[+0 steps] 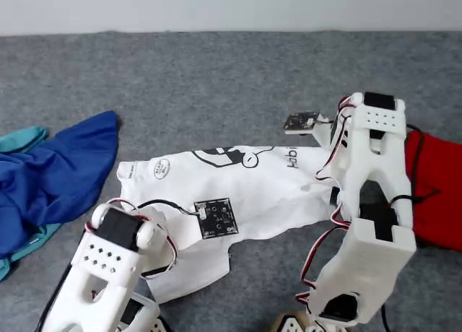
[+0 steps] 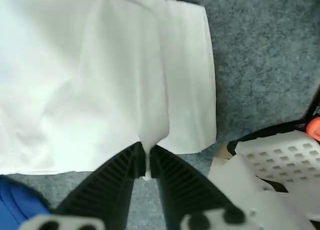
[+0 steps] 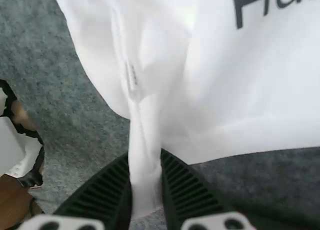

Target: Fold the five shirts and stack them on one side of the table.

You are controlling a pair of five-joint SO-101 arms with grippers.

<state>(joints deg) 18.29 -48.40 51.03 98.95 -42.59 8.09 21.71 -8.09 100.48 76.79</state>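
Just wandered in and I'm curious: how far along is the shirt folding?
Early days. Nothing looks folded yet. In hand: both arms' jaws pinch the white shirt. To do: the rumpled blue shirt, the teal shirt under it, the red shirt.

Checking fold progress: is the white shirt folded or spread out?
Mostly spread: the white shirt lies open on the table, print showing; the left gripper and right gripper each pinch a bunched edge.

The white shirt [image 1: 267, 191] bears dark lettering [image 1: 292, 157] at its 1 o'clock edge, turned sideways, beside a line drawing [image 1: 231, 156] at 12 o'clock and a round printed label [image 1: 161, 168] at 10 o'clock, its words too small to read. A seam tag [image 3: 132, 79] is illegible.
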